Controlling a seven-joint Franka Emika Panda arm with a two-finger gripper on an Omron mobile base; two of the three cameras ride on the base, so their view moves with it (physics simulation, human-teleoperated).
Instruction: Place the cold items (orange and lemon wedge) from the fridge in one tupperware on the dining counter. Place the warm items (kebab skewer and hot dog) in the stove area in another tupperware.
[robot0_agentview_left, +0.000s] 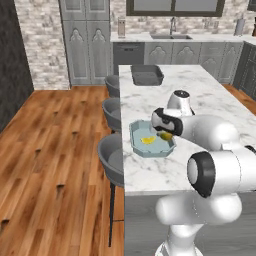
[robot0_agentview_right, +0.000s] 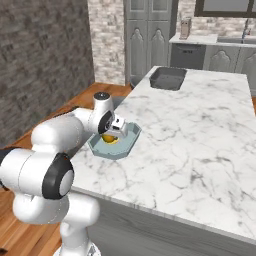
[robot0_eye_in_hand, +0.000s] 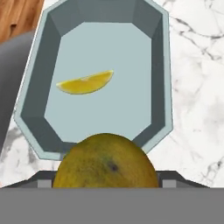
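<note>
My gripper (robot0_agentview_left: 165, 134) (robot0_agentview_right: 112, 136) (robot0_eye_in_hand: 105, 179) is shut on the orange (robot0_agentview_left: 166, 135) (robot0_agentview_right: 108, 139) (robot0_eye_in_hand: 105, 161), holding it just over the near right edge of a pale grey-teal octagonal tupperware (robot0_agentview_left: 150, 153) (robot0_agentview_right: 126, 147) (robot0_eye_in_hand: 158, 65). This container sits near the left edge of the dining counter (robot0_agentview_left: 210, 95) (robot0_agentview_right: 200, 130). The lemon wedge (robot0_agentview_left: 147, 140) (robot0_eye_in_hand: 85, 83) lies flat on the container's floor. In the hand view, the orange sits between the fingers. The other tupperware, a dark grey tray (robot0_agentview_left: 146, 75) (robot0_agentview_right: 168, 78), rests at the counter's far end.
Three dark stools (robot0_agentview_left: 112, 157) line the counter's left side, over the wooden floor. Grey cabinets, a dishwasher and a sink (robot0_agentview_left: 170, 36) stand along the back wall. Open marble stretches to the right of the container.
</note>
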